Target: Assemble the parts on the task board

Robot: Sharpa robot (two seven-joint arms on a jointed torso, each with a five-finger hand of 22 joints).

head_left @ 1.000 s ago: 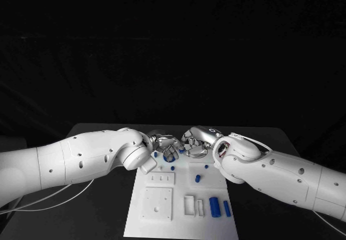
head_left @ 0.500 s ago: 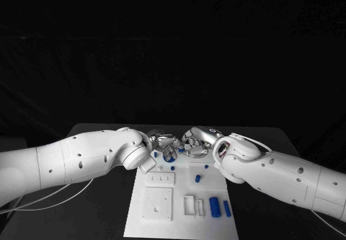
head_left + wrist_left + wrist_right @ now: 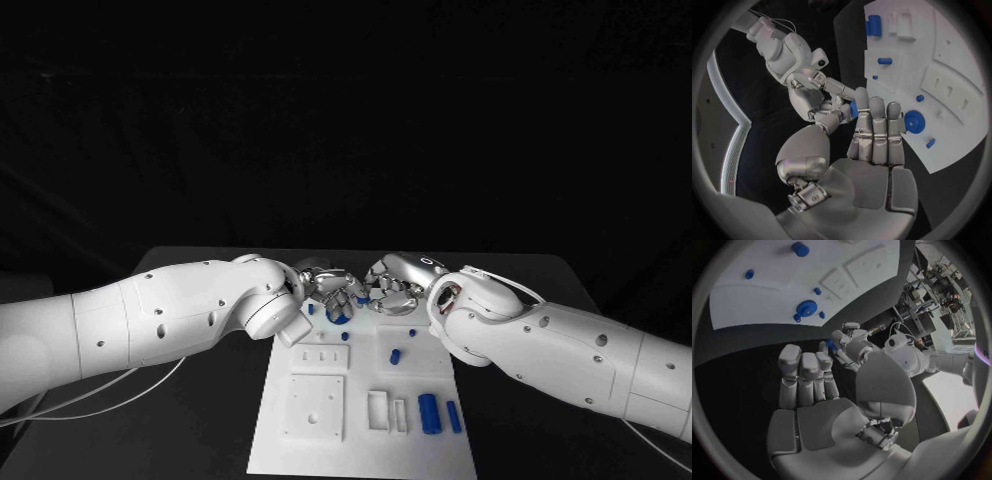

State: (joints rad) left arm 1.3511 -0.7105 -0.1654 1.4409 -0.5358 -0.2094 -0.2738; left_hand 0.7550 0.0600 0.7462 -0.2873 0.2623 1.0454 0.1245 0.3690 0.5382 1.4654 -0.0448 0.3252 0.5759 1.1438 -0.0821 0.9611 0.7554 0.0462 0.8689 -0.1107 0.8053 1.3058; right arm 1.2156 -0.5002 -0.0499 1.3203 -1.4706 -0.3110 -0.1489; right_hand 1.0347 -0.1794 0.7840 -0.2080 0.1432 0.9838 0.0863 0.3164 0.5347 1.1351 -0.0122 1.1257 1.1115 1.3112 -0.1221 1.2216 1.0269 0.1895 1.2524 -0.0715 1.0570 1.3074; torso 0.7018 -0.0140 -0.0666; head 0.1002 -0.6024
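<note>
My left hand (image 3: pixel 329 285) and right hand (image 3: pixel 389 288) meet fingertip to fingertip over the far end of the white task board (image 3: pixel 361 445). A small blue part (image 3: pixel 853 109) sits between their fingertips, and both hands pinch it (image 3: pixel 831 345). Below them a round blue part (image 3: pixel 340 316) lies on the board, also seen as the round blue part (image 3: pixel 914 121) and the round blue part (image 3: pixel 806 308). A short blue peg (image 3: pixel 395 355) stands mid-board. Two blue cylinders (image 3: pixel 428 408) lie near the board's front right.
White raised blocks with slots (image 3: pixel 325 356) and a square plate (image 3: pixel 316 407) occupy the board's left half. Both white forearms (image 3: pixel 159 320) flank the board's far end. Black table (image 3: pixel 548 290) surrounds the board.
</note>
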